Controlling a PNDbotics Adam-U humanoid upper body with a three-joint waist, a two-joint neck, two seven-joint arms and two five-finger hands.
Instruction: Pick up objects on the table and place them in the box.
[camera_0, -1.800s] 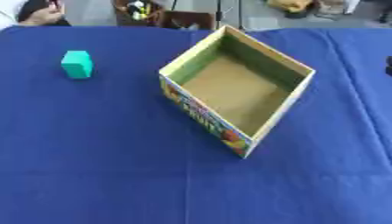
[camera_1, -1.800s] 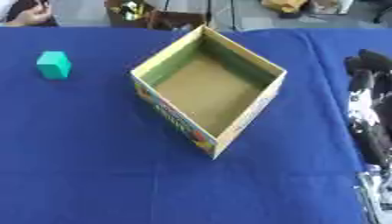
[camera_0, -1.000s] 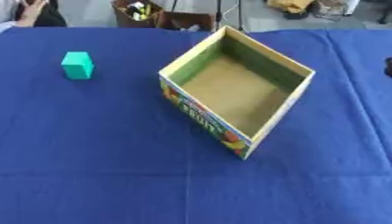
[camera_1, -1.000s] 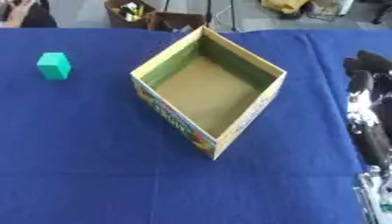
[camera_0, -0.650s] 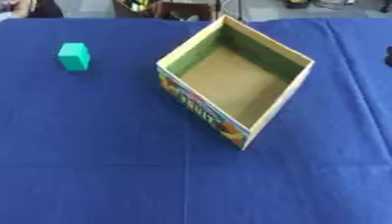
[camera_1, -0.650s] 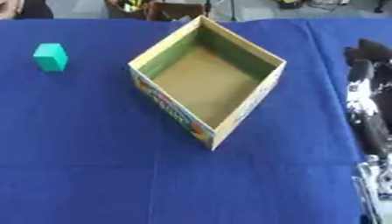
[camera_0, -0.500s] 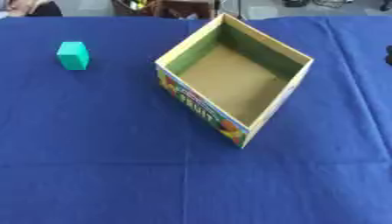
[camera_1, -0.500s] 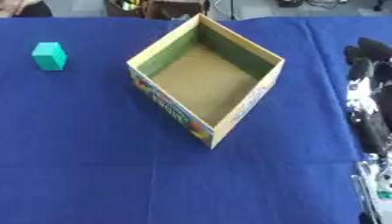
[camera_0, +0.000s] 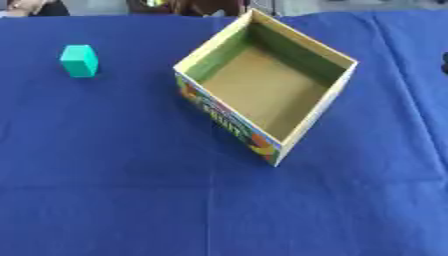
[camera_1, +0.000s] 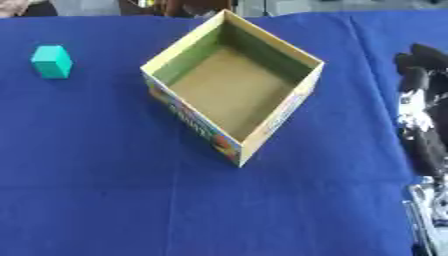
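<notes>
Our right hand (camera_1: 422, 107) waits at the table's (camera_0: 105, 190) right edge, fingers straight; reaching across the box (camera_0: 267, 85) for the teal block (camera_0: 80, 60) near the far left corner risks clipping its wall.

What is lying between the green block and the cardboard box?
Nothing: in the left eye view only bare blue tablecloth separates the green block from the box.

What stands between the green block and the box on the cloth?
Nothing visible. Only bare blue cloth lies between the green block and the box, which is open on top and empty.
</notes>
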